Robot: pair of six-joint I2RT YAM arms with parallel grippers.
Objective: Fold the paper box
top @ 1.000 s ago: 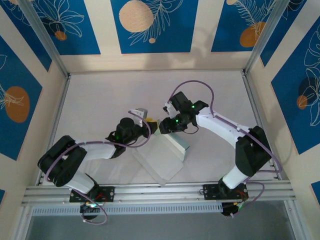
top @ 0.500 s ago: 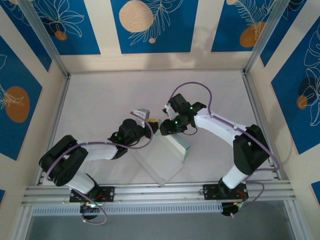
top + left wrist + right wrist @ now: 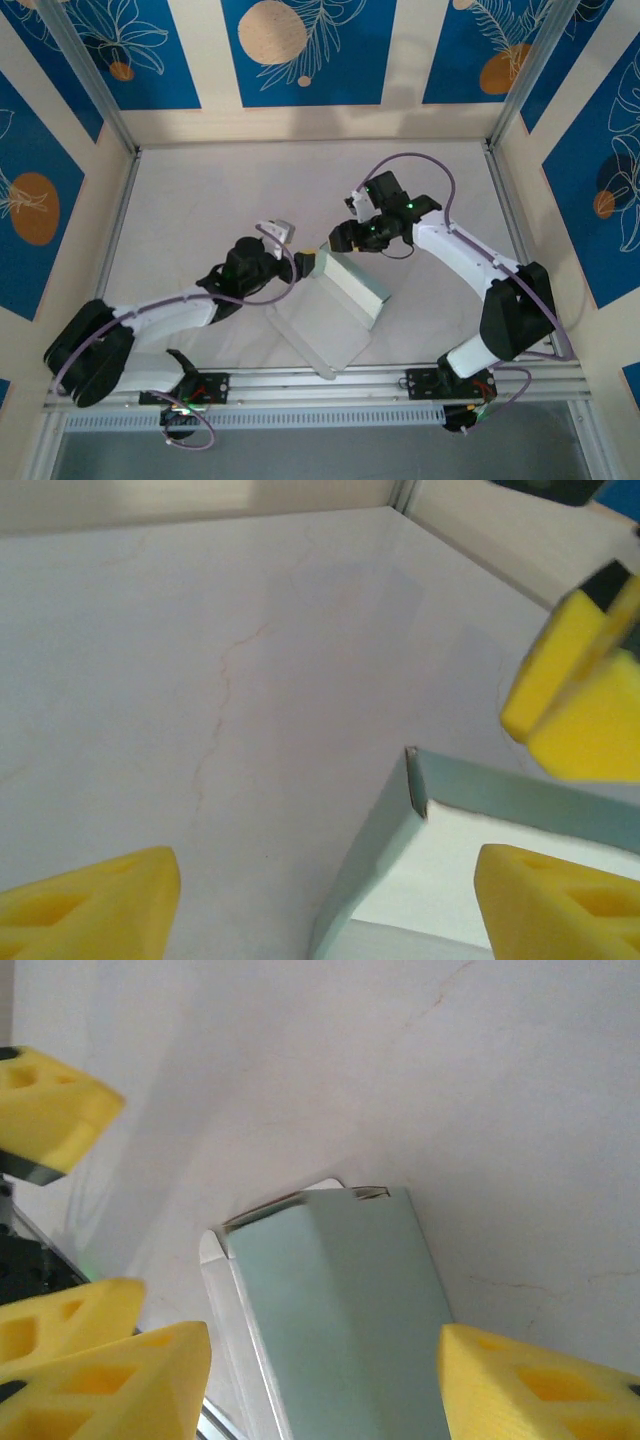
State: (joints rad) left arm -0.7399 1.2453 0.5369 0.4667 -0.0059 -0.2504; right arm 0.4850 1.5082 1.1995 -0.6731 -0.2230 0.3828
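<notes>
The paper box [image 3: 322, 328] lies at the table's middle, a white panel flat on the table with a pale green wall [image 3: 356, 285] folded up along its far side. My left gripper [image 3: 302, 264] stands open at the box's far left corner [image 3: 414, 780], which sits between its fingertips [image 3: 95, 900] without touching them. My right gripper [image 3: 343, 239] hovers open just behind that wall. In the right wrist view its fingers [image 3: 540, 1390] straddle the green panel [image 3: 340, 1310] without clasping it.
The bare white table [image 3: 220, 200] is ringed by a metal frame, with a rail [image 3: 320, 385] along the near edge by the arm bases. The two grippers are close together at the box's far end. The left gripper's yellow fingers [image 3: 50, 1110] show in the right wrist view.
The left gripper has opened wide and let go of the box's far edge. The right gripper has opened a little and drawn back to the right. The box has shifted slightly to the right.
</notes>
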